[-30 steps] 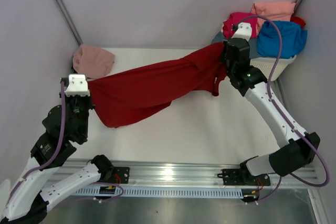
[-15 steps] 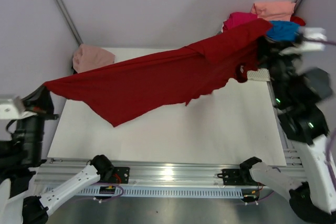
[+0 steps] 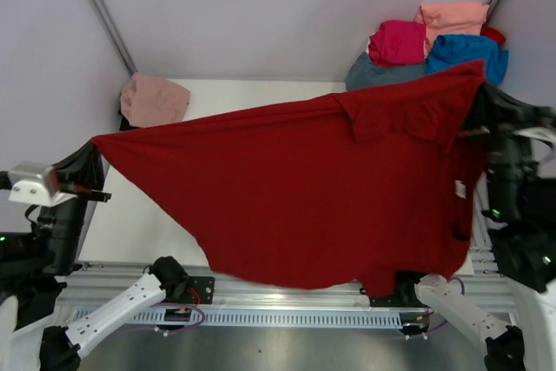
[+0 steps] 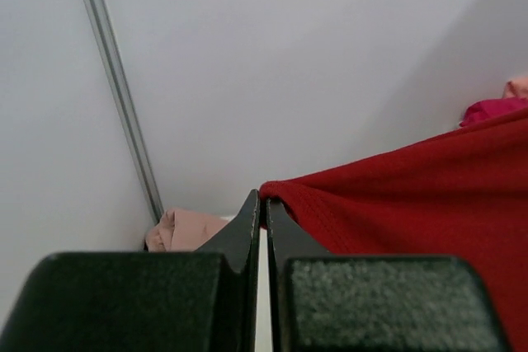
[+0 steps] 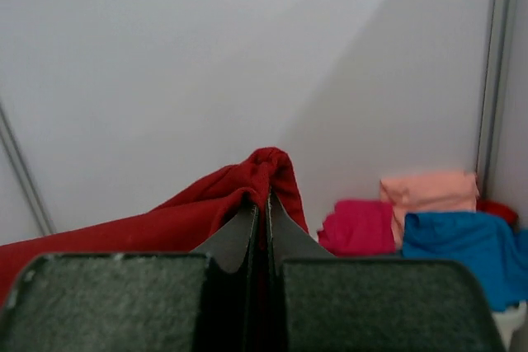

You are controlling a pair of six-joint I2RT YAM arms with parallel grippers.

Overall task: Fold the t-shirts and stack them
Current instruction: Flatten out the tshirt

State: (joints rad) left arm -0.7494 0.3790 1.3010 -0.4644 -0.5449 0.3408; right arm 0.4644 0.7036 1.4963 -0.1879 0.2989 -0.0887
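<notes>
Cloth of the dark red t-shirt [image 3: 330, 188] hangs spread wide between the jaws. Left gripper [image 4: 262, 204] and right gripper [image 5: 262, 199] each clamp its edge.

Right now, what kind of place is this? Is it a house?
Probably a robot test booth, not a house: plain white walls, two robot arms bolted to a metal rail by a white table, holding up a dark red t-shirt, with more t-shirts piled behind.

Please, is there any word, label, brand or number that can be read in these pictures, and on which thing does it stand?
No text can be read in any view.
Small white tag on the dark red t-shirt: too small to read.
</notes>
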